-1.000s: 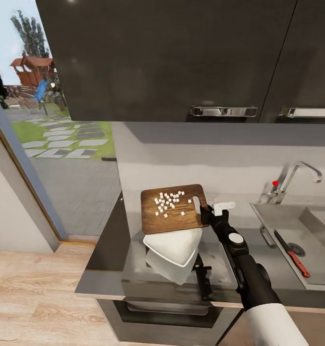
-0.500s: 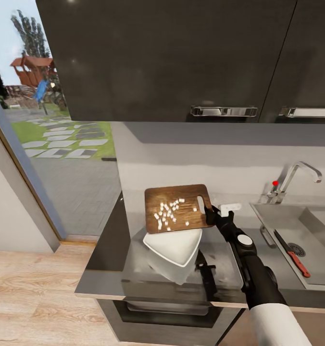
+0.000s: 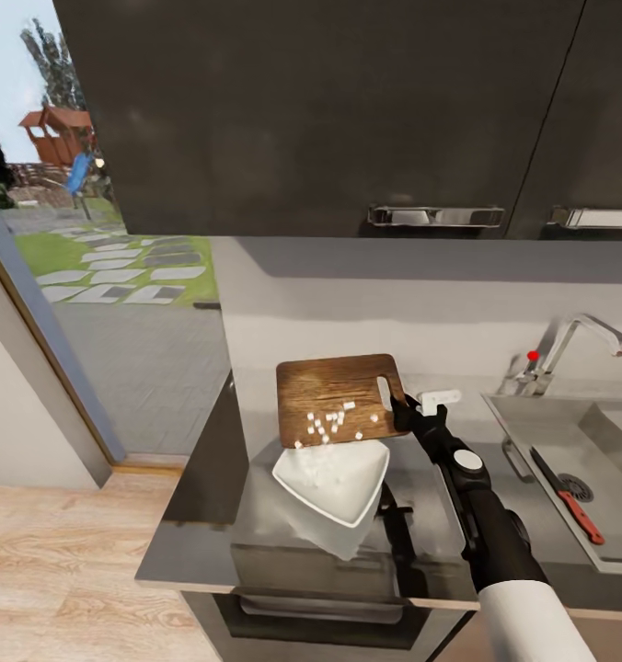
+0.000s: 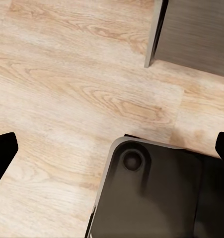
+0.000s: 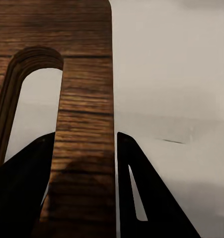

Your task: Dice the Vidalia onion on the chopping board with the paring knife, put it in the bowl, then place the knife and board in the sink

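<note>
The right gripper (image 3: 405, 411) pinches the board (image 3: 339, 397) by the strip of wood beside its handle slot, one finger through the slot and the other on the outer edge, as the right wrist view shows (image 5: 84, 148). The board is tipped over the bowl (image 3: 332, 478), its low edge just above the bowl's far rim. White onion dice (image 3: 328, 423) lie scattered down the wood, some near the low edge, and a few pale bits seem to lie in the bowl already, though white on white makes that hard to judge.

The risk now is spillage. The board's low edge looks about as wide as the bowl, so dice sliding near either corner could miss the rim and land on the counter (image 3: 210, 478) beside the bowl. A steeper or jerkier tilt could send them bouncing over the bowl's near side. The grip is also thin and far from the board's middle, so the board might twist between the fingers or knock the bowl, which sits close to the counter's front edge.

Well to the right of the bowl, the knife (image 3: 566, 495) already lies in the sink (image 3: 532, 432) beside the drain.

The left gripper's fingers (image 4: 3, 148) are spread wide over the wooden floor, holding nothing.
</note>
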Robot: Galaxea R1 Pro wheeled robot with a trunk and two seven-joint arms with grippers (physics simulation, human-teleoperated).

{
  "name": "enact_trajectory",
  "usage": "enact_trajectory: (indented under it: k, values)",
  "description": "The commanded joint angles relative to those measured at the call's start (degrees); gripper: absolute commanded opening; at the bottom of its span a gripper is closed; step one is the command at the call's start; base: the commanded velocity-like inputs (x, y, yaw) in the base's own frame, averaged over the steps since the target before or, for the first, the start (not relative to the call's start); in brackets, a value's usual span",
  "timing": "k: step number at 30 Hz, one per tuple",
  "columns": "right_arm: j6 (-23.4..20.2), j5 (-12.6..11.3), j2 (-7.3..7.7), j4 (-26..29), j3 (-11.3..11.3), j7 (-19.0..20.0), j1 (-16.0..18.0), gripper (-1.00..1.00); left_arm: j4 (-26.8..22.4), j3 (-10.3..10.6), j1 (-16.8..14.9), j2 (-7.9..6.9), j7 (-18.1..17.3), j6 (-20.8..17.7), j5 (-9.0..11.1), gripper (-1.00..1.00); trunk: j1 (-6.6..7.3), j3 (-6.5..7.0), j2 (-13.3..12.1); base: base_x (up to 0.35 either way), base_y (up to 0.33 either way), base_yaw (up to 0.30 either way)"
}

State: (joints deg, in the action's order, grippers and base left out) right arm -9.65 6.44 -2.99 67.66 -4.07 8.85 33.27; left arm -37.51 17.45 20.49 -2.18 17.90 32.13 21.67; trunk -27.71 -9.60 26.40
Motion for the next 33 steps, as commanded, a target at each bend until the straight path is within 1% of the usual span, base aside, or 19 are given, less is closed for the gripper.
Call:
enact_trajectory:
  k: [1,16,20,30,33]
  values:
    - [-0.3,0.6,-0.09,0.1,-0.2,0.5,0.0,-1.0,-0.1,0.5,0.0,-0.09,0.6,0.1,0.3,1.0,-0.04,-0.1,0.1,0.039,0.0,0.0]
    - [0.5,0.6,-0.09,-0.8,-0.2,0.4,0.0,-1.0,-0.1,0.5,0.0,-0.09,0.6,0.1,0.3,1.0,-0.04,-0.1,0.1,0.003,0.0,0.0]
    - [2.7,0.6,-0.09,-1.6,-0.2,0.2,0.0,-1.0,-0.1,0.5,0.0,-0.1,0.6,0.1,0.3,1.0,-0.04,-0.1,0.1,0.0,0.0,0.0]
    - [3.3,0.6,-0.1,-2.6,-0.2,0.2,0.0,-1.0,-0.1,0.5,0.0,-0.1,0.6,0.1,0.3,1.0,-0.04,-0.1,0.1,0.0,0.0,0.0]
    - [5.7,0.6,-0.09,-3.8,-0.2,0.1,0.0,-1.0,-0.1,0.5,0.0,-0.1,0.6,0.1,0.2,1.0,-0.04,-0.1,0.1,0.0,0.0,0.0]
